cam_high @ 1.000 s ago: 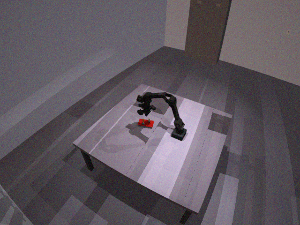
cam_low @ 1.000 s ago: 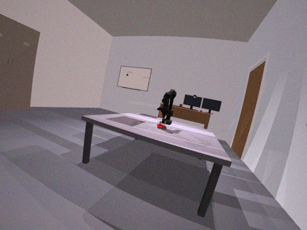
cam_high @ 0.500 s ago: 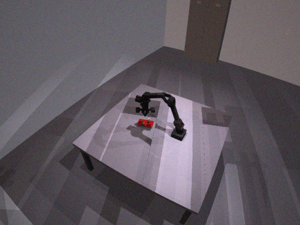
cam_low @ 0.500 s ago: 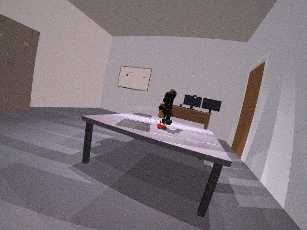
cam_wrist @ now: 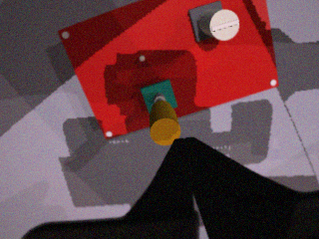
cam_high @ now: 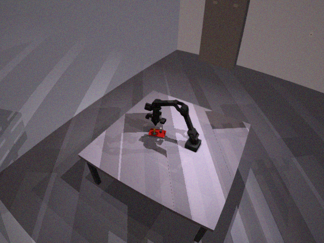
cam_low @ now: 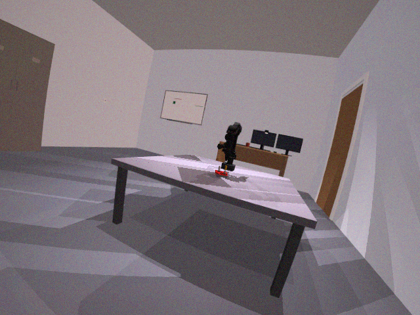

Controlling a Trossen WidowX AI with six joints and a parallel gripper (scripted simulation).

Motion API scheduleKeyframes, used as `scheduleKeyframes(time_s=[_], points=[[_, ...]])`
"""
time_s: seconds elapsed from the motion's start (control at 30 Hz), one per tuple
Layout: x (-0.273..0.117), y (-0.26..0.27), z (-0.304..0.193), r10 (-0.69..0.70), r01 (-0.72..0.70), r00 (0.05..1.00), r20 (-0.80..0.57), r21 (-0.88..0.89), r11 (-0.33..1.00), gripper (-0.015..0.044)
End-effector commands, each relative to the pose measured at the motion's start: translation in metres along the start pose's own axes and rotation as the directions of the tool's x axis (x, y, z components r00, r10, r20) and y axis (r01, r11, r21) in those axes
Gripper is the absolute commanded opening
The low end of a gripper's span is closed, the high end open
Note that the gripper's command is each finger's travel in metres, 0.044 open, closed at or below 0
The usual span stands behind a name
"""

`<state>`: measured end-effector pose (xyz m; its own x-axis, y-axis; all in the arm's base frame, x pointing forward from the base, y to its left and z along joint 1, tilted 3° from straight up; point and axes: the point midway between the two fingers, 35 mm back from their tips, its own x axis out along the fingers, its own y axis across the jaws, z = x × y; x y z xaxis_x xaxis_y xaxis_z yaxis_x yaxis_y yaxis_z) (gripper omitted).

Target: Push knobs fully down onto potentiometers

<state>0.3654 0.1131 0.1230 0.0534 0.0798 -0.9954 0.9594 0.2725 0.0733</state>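
Observation:
The red circuit board (cam_high: 161, 133) (cam_low: 221, 173) (cam_wrist: 226, 75) stands on the table. A yellow-orange knob (cam_wrist: 164, 131) (cam_high: 154, 129) stands up from the teal potentiometer (cam_wrist: 159, 92), with some grey shaft showing between them in the wrist view. A white-topped knob (cam_wrist: 224, 25) (cam_high: 160, 128) stands over the grey potentiometer (cam_wrist: 197, 12); how far down it sits is unclear. My gripper (cam_wrist: 184, 139) (cam_high: 155, 124) is shut and empty, fingertips together and pointing down. It is above the board, its tips just beside the yellow-orange knob in the wrist view. Contact is not visible.
The table (cam_high: 141, 180) (cam_low: 271, 199) carries the arm's base (cam_high: 193, 145), to the right of the board in the top view. Shadows of the arm fall across the board and table. A desk (cam_low: 257, 158) with two monitors stands in the background.

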Motion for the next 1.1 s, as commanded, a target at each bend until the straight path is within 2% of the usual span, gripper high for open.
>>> scheduleKeyframes(time_s=[0.0,0.47,1.07], points=[[-0.003,0.002,-0.003,0.0,-0.001,1.0,0.006,0.153,0.988,0.0],[-0.008,0.006,-0.012,-0.007,-0.001,1.0,0.011,0.579,0.816,0.0],[0.014,0.006,-0.012,-0.007,-0.001,1.0,0.011,0.583,0.812,0.0]])
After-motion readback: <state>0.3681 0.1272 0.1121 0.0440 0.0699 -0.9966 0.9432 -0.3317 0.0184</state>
